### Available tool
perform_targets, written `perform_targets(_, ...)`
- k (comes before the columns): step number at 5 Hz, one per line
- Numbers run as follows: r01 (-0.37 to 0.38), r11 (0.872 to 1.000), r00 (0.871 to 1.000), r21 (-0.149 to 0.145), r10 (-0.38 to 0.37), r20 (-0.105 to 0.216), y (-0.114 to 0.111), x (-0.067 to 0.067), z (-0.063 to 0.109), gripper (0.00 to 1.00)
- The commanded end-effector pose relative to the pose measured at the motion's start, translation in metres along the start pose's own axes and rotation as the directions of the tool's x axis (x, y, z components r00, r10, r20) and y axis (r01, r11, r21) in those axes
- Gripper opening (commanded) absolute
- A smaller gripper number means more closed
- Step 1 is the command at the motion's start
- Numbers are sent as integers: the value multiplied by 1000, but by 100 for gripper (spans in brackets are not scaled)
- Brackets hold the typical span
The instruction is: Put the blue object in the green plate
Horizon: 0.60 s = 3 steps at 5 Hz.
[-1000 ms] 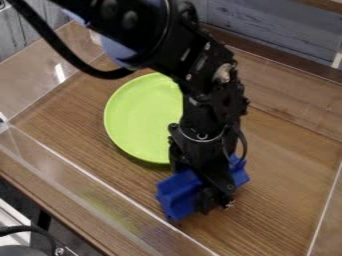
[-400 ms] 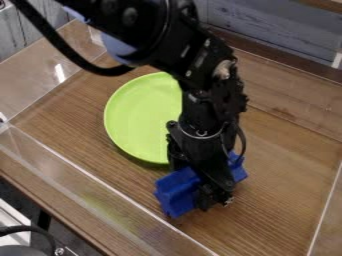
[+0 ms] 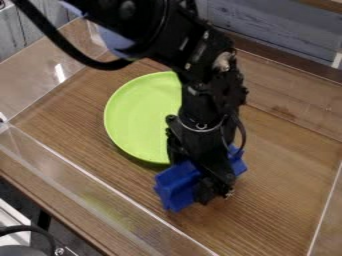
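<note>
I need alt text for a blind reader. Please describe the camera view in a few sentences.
A black robot arm reaches straight down, its hand around a blue block held just above a wooden table. An empty green plate sits just behind the block, partly hidden by the arm. Clear plastic walls surround the table.

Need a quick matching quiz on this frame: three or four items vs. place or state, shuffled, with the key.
Items:
1. deep-blue ridged plastic block
2. round lime-green flat plate
3. black tool
4. brown wooden tabletop

Descriptions:
A. nothing lying on it
B. pointing straight down onto the block
C. held just above the table, outside the plate's near rim
D. under everything

Pairs: 1-C, 2-A, 3-B, 4-D
</note>
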<state>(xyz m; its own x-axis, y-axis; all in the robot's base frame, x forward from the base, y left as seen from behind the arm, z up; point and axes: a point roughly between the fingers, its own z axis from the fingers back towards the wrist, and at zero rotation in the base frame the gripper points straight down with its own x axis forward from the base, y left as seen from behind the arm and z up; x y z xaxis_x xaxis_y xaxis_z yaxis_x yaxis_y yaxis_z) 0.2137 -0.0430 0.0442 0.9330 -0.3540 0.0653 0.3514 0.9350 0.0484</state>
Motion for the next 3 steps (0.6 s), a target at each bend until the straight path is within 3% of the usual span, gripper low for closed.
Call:
perform_targets(1, -15, 1000, 998, 18, 14, 61, 6, 12, 15, 0)
perform_targets(3, -19, 999, 998, 27, 17, 66, 11, 11, 21, 0)
